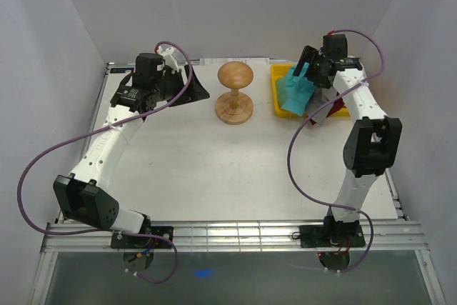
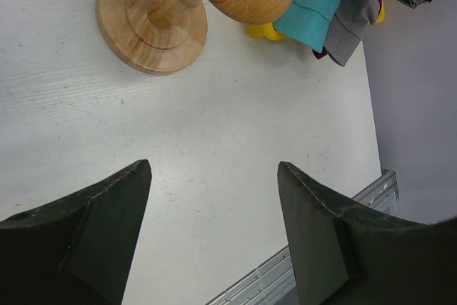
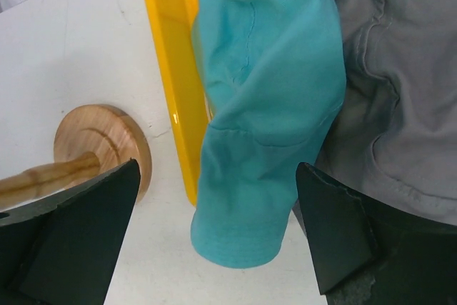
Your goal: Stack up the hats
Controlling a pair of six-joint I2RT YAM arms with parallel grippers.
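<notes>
While the right gripper (image 3: 218, 169) holds its fingers wide apart either side of a teal hat (image 3: 264, 105), clamping nothing, the hat drapes over the yellow tray (image 3: 168, 55) rim beside a grey hat (image 3: 400, 91). The left gripper (image 2: 214, 166), fingers also spread and empty, hangs above the white table (image 2: 235, 119) near the wooden mushroom-shaped stand (image 2: 153, 26).

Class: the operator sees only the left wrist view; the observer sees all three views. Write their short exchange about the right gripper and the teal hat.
Operator: Is the right gripper holding anything?
Observer: No. Its jaws stand open, with the teal hat between them.
Operator: How does that hat lie?
Observer: It is draped over the yellow tray wall that faces the open middle of the table.
</notes>
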